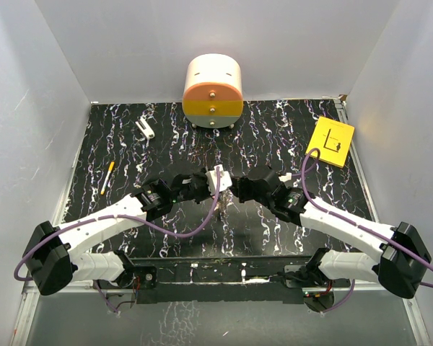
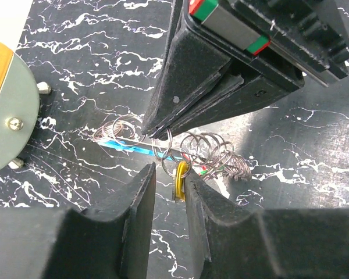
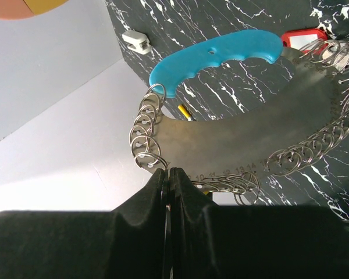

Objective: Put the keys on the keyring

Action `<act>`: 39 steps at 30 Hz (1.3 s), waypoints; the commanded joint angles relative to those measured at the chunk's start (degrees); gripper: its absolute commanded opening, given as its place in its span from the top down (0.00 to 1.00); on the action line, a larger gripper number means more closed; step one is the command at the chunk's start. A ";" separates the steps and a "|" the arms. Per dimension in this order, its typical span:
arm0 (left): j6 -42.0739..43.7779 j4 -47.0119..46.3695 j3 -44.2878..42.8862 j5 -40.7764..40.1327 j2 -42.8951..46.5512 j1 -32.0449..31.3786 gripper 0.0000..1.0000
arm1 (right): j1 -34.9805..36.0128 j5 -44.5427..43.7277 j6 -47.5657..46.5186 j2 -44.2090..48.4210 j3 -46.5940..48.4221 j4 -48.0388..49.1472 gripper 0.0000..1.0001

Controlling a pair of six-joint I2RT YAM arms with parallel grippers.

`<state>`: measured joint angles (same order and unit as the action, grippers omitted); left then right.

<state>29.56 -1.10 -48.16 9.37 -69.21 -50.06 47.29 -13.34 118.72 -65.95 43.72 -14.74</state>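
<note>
White arms [image 1: 105,218], purple cables [image 1: 187,233]

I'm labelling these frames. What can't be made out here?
- Top view: what the left gripper and right gripper hold, too small to identify.
- Left wrist: yellow piece, half hidden by the left gripper.
- Right wrist: red tag, partly behind the metal plate.

Black marble-look table [image 1: 274,144] with four odd bits lying out toward its edges.
The top is black with white veins all over. At the middle of the far edge a round drum-shaped box [image 1: 213,90] stands on little feet, cream on top, its face orange above and grey below with two small knobs. Toward the far left corner lies a small white clip [image 1: 146,129]. Nearer, along the left side, a slim yellow-and-white pen [image 1: 108,176] lies at a slant. By the far right corner sits a yellow card [image 1: 330,142] with a black marking.
</note>
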 commanded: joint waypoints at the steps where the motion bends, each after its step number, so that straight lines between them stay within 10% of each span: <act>1: 1.19 0.79 -0.06 -1.19 0.96 -0.21 0.76 | 0.30 -0.54 22.61 2.73 1.63 5.35 0.92; 14: 3.48 4.00 -1.21 -3.48 1.15 -0.21 1.00 | 0.39 -0.55 22.70 3.72 1.02 4.81 0.92; 39: 3.87 5.21 -0.54 -3.43 0.94 0.69 1.00 | 0.52 -0.58 22.27 6.39 -0.66 3.90 0.92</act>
<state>33.89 2.20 -48.16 6.00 -69.21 -49.98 47.64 -13.17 118.76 -62.06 42.30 -15.09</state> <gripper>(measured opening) 0.035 0.087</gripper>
